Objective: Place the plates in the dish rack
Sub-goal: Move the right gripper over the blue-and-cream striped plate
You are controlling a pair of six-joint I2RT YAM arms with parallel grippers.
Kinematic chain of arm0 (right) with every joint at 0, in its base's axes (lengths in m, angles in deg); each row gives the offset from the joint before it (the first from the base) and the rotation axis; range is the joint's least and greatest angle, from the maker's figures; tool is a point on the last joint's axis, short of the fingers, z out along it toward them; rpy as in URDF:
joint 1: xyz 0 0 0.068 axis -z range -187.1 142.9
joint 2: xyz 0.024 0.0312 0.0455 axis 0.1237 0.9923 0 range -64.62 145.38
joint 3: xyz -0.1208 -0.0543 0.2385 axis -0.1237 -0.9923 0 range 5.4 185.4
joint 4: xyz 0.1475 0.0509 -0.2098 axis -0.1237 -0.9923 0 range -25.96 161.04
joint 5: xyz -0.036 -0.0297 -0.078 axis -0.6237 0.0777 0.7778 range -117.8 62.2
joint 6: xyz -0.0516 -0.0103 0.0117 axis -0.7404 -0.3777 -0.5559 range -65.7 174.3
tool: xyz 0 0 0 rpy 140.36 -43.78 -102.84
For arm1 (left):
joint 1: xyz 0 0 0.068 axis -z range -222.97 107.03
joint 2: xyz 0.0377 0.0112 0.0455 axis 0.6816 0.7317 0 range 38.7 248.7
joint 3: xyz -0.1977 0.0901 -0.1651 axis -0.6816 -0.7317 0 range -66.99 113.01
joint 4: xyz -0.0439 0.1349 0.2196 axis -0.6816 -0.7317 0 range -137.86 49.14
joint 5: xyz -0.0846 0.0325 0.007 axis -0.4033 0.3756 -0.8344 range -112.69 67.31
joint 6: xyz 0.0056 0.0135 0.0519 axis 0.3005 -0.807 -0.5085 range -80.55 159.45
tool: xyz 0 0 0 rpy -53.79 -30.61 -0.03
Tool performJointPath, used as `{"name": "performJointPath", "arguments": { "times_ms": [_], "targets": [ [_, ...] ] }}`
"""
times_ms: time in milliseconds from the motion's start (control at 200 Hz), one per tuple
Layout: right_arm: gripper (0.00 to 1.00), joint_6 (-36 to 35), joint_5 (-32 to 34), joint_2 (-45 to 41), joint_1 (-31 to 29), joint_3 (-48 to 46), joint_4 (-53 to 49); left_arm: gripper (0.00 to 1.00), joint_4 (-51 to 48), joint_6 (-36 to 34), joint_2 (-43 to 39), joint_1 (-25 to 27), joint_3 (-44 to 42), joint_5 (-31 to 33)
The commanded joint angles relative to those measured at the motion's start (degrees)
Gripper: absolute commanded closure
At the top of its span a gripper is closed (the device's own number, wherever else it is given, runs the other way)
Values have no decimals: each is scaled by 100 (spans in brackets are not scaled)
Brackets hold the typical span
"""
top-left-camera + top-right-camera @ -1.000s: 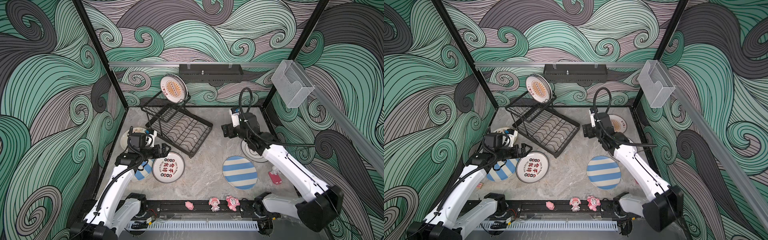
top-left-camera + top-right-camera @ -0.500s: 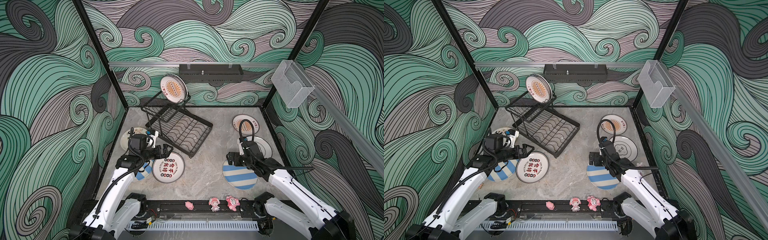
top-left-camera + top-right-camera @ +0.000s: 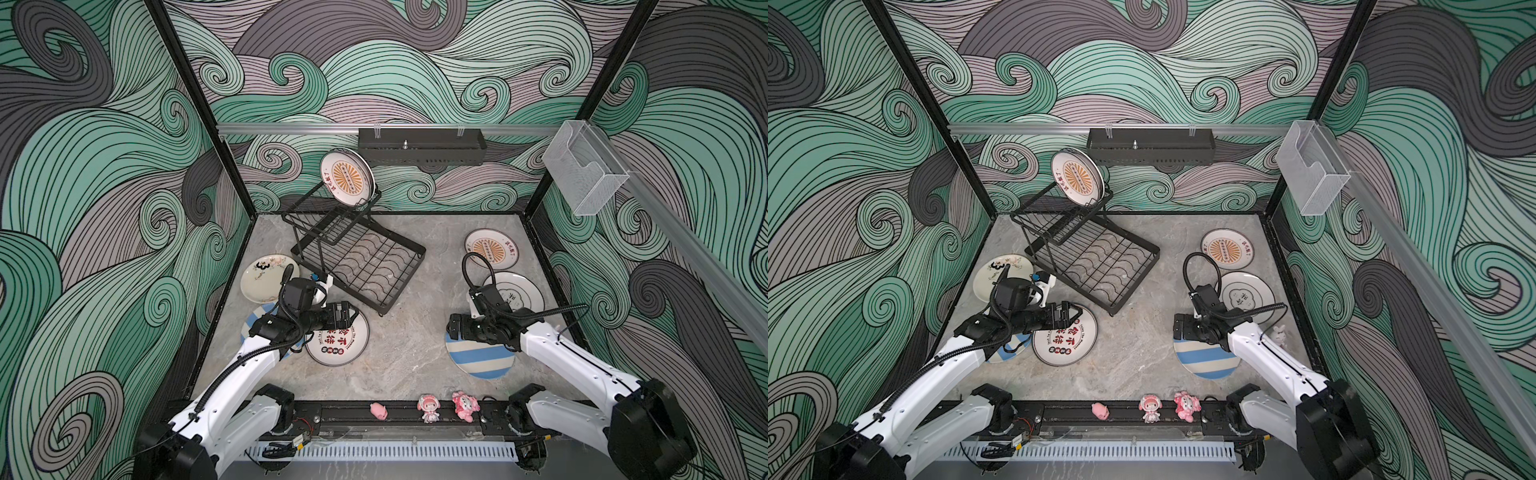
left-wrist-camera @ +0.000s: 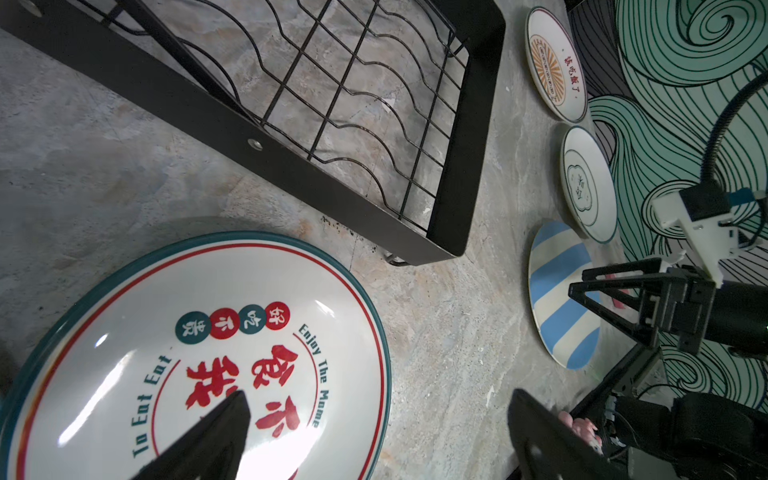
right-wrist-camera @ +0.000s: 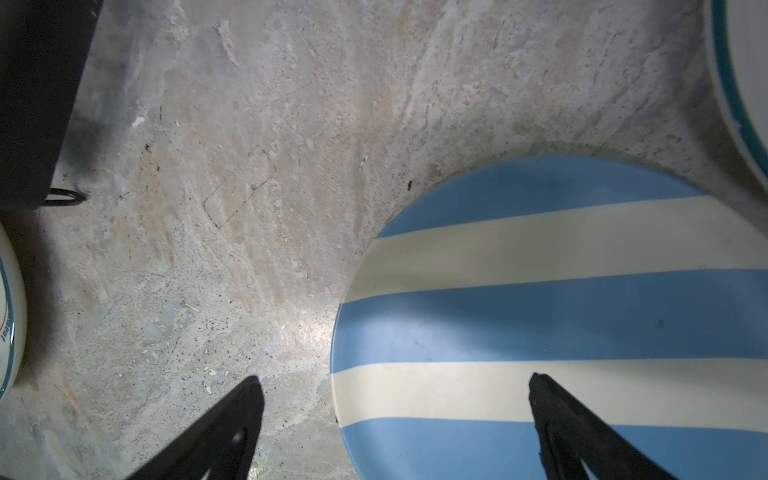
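Right tool (image 5: 395, 380) is open wide and holds nothing, half over the striped plate (image 5: 540, 316) and half over the bare worktop (image 5: 249, 166); the plate lies flat, so I think I could just push it away, or it could slip and drop on the way to the rack (image 4: 459, 187). Left tool (image 4: 376, 395) is open wide too, over the red-word plate (image 4: 199, 353). I count seven plates, six on the worktop and one sunburst plate (image 3: 347, 178) standing in the rack, plus one rack, two tools and three pink toys (image 3: 428, 409).
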Motion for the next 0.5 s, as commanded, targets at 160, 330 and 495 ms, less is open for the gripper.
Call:
{"name": "performJointPath", "arguments": {
  "times_ms": [160, 330, 495],
  "targets": [
    [2, -75, -603, 481, 16, -40, 368, 1, 159, 59, 201, 91, 304, -6],
    [2, -75, -796, 819, -23, -96, 530, 1, 133, 79, -33, 91, 139, 62],
    [3, 10, -836, 923, -338, -93, 764, 1, 67, 64, -198, 93, 61, 85]
  ]
}}
